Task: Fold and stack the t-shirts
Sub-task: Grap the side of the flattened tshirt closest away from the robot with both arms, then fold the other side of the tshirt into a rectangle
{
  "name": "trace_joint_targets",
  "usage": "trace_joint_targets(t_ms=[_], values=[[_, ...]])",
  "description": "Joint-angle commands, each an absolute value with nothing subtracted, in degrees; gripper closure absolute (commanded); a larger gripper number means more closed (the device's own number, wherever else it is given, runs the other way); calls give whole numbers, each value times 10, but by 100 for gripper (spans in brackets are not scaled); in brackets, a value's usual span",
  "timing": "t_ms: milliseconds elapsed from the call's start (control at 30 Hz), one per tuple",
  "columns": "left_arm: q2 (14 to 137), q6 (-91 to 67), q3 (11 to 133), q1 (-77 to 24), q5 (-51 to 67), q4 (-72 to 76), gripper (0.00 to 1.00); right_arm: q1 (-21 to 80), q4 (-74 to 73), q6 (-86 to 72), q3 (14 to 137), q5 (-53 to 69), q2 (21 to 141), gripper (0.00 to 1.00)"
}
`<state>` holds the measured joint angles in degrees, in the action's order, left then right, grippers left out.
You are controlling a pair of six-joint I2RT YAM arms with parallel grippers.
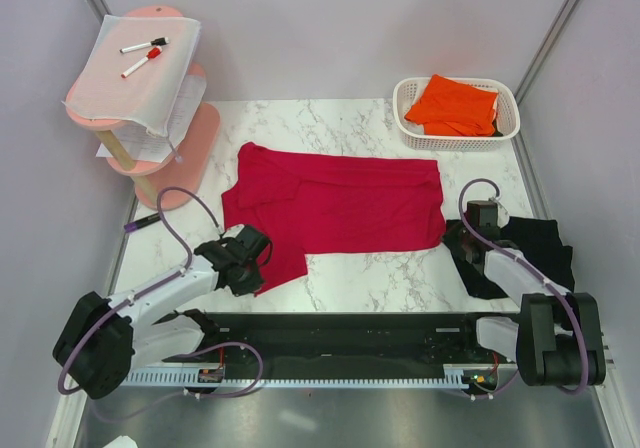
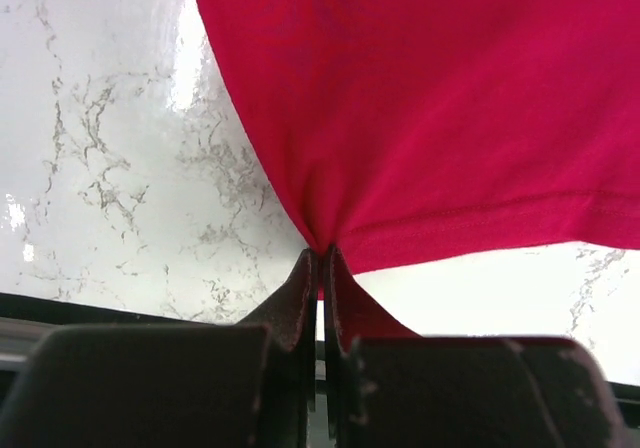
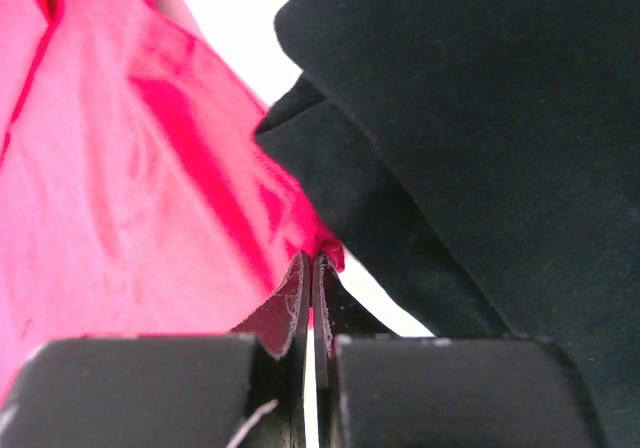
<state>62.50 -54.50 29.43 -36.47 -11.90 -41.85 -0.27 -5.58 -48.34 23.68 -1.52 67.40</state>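
Note:
A crimson red t-shirt [image 1: 340, 208] lies spread flat across the middle of the marble table. My left gripper [image 1: 262, 261] is at its near left flap and is shut on the hem [image 2: 322, 253], with the cloth [image 2: 450, 98] bunching up into the jaws. My right gripper [image 1: 452, 236] is at the near right corner and is shut on a pinch of the red t-shirt [image 3: 150, 168]. Beside that corner a black t-shirt [image 1: 535, 248] lies folded, and it fills the right of the right wrist view [image 3: 480, 118]. An orange t-shirt [image 1: 455, 106] sits in the basket.
A white basket [image 1: 508, 128] stands at the back right. At the back left is a pink tiered stand [image 1: 190, 158] with a white sheet and two marker pens [image 1: 143, 45]. A dark pen [image 1: 141, 224] lies near the left table edge.

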Motion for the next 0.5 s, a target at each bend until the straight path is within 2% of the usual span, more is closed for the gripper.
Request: trace_joint_targets(t_ms=[0, 200, 467], values=[[588, -568, 334, -369, -137, -453, 98, -4, -56, -470, 252, 17, 643, 100], [541, -565, 394, -369, -174, -508, 98, -4, -93, -460, 262, 35, 592, 100], [575, -540, 491, -367, -273, -555, 98, -4, -109, -429, 308, 4, 585, 100]])
